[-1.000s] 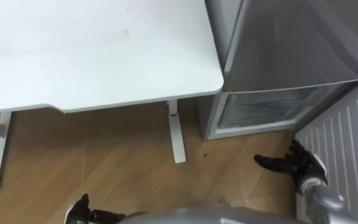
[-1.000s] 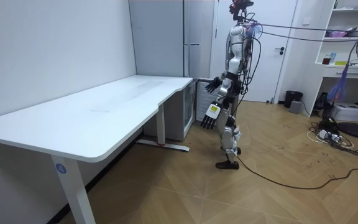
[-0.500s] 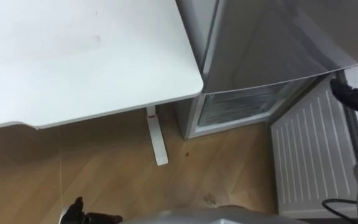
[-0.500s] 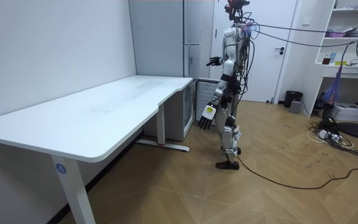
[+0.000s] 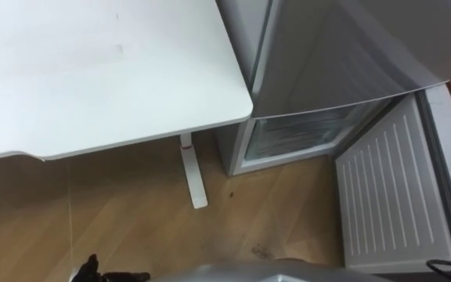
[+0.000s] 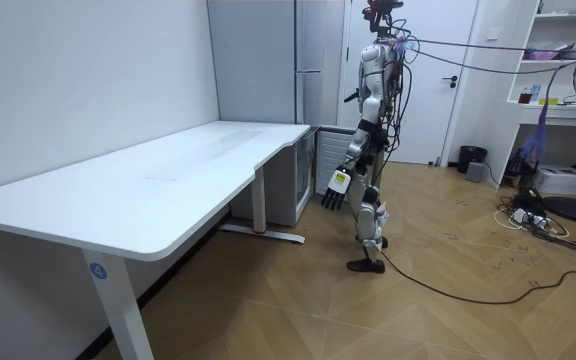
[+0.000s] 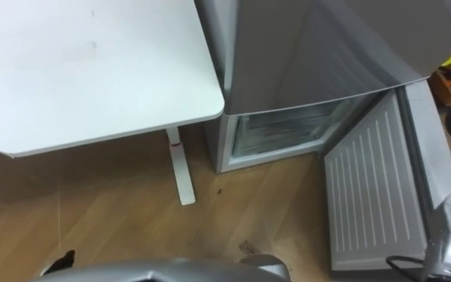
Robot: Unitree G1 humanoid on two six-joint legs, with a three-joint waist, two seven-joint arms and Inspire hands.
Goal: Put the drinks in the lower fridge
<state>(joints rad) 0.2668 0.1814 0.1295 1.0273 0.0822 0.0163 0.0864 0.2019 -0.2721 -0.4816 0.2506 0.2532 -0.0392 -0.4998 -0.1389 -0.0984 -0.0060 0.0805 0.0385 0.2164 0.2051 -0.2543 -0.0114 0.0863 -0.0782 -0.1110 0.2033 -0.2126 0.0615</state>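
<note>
Stands on the wooden floor (image 5: 131, 219) directly before the fridge (image 5: 343, 55), at the right end of the white surface (image 5: 92, 70). Faces the lower fridge (image 5: 241, 149), at the far right and just beside the surface's edge. Finds its door (image 5: 390, 196) swung fully out toward the near right with the ribbed inner face showing, probably set so to give free access to the clear-fronted drawers (image 5: 296, 141) inside. Hangs the left hand (image 5: 92, 270) low at the near left, relaxed and open, gripping nothing, presumably free for a pickup. Holds the right hand (image 6: 351, 97) at chest height beside the fridge's upper part; cannot tell whether open or closed. Cannot tell where the drinks are: none in the left hand, none on the visible part of the surface, none made out in the lower fridge. Judged stage: access prepared, loading not yet begun. Before the next move, locate the drinks. Watch the open door's edge, a likely snag for legs and arm.
</note>
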